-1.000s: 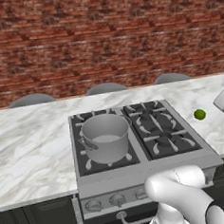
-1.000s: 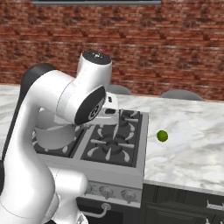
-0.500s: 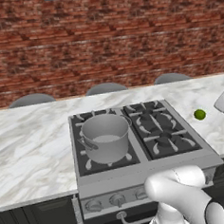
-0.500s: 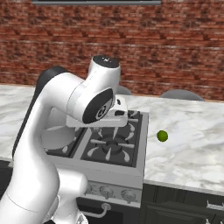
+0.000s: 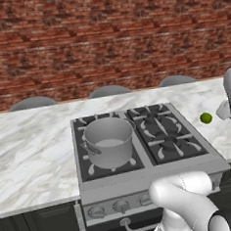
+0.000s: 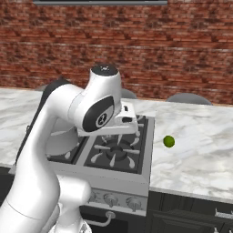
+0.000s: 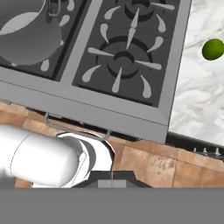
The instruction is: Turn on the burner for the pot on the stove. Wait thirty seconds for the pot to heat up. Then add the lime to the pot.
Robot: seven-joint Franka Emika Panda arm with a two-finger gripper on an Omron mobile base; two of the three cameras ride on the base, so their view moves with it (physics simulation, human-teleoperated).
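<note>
Swung rightward over the stove (image 6: 119,152), the tool (image 6: 129,119) hangs clenched and empty, short of the lime (image 6: 169,141).

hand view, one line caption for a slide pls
Looking down on the stove, pot on a left burner, lime on the marble counter.

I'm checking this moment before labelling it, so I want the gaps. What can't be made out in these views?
- Whether any burner on the stove is lit: no flame visible; knob positions too small in the left base view.
- Pot in the right base view: mostly hidden behind the arm.
- Pot in the hand view: cut off by the top left edge.
- Lime: lies on the counter; its surface detail is too small to read.
</note>
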